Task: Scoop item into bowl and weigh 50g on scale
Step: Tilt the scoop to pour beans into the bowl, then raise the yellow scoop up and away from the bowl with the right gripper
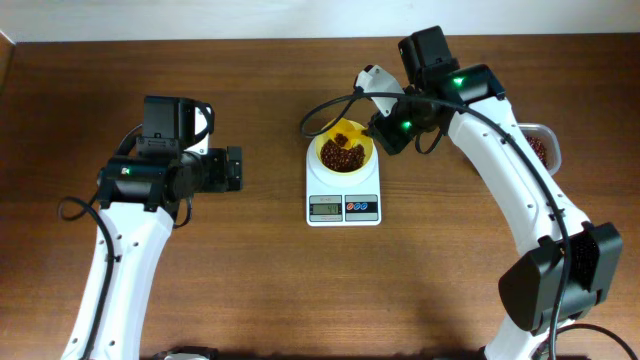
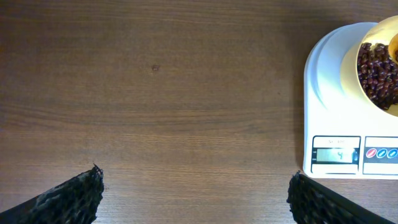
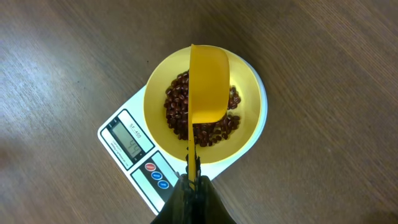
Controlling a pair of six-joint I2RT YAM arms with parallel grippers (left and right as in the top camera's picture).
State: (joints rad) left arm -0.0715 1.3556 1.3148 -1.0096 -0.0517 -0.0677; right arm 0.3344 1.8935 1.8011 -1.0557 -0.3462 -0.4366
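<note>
Two sets of jaws are at work around the small white scale (image 1: 343, 192), a squarish plastic slab with rounded corners, a grey display and coloured round buttons on its front edge. It stands on the dark wood-grain table (image 1: 250, 280). On the scale's platform sits the round pale-yellow bowl (image 3: 252, 99), smooth-walled and about as wide as the scale. Inside it lies a heap of glossy red-brown beans (image 3: 177, 102), small oval grains.

Over the beans, within the bowl's rim, hangs the deep rounded head of a yellow plastic scoop (image 3: 208, 81). Its thin handle runs up over the bowl's rim on the right arm's side. There the right arm's jaws are clamped tight on the handle, their dark fingers (image 3: 180, 208) pressed against it.

Well apart from the scale, on the side away from the right arm, the left arm's jaws stand spread wide over bare table, their rough black fingers (image 2: 74, 199) holding nothing.

Beyond the scale on the right arm's side, a clear rounded container (image 1: 545, 150) holds more beans. The display's digits are too blurred to read.
</note>
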